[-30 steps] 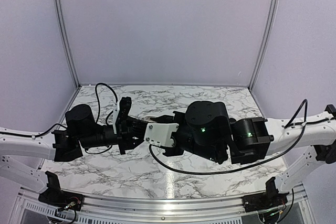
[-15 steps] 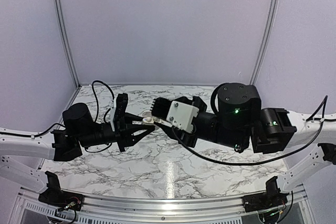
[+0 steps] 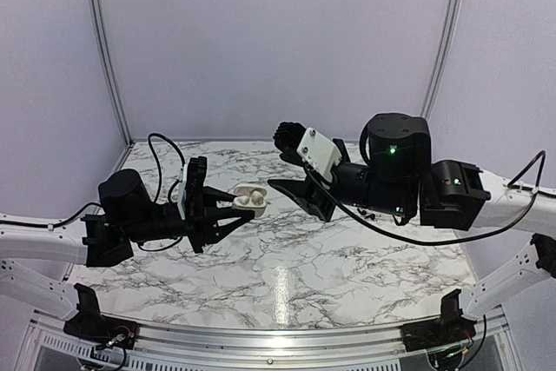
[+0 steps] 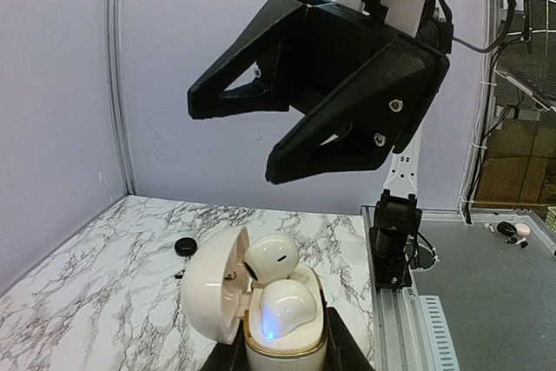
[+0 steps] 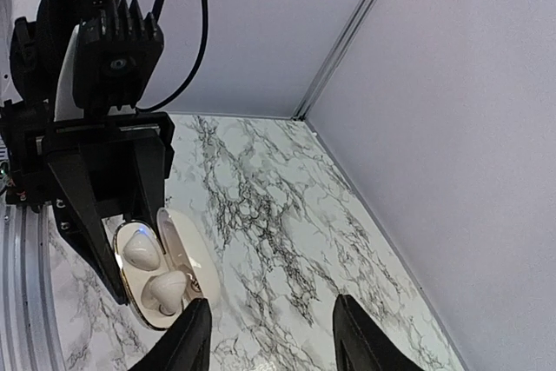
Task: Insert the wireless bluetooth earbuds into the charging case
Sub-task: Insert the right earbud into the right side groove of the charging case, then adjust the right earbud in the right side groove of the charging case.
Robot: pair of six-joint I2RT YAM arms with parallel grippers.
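Note:
The charging case (image 4: pixel 276 343), cream-white with its lid open to the back, is held up off the table in my left gripper (image 4: pixel 278 361), which is shut on its base. Two earbuds sit in it, and they are cream-white. The near one (image 4: pixel 287 306) lies low with a blue light; the far one (image 4: pixel 271 258) stands higher, leaning toward the lid. The case also shows in the top view (image 3: pixel 248 198) and the right wrist view (image 5: pixel 152 280). My right gripper (image 3: pixel 284 164) is open and empty, raised to the right of the case and apart from it.
A small black round puck (image 4: pixel 184 247) lies on the marble table (image 3: pixel 287 267) at the right, under the right arm. Small dark bits (image 3: pixel 367 213) lie under the right arm. Walls close the back and both sides. The metal rail (image 4: pixel 408 319) runs along the near edge.
My right gripper has drawn back up and to the right, away from the case. The open case with both earbuds now shows in my left gripper, which shifted slightly left.

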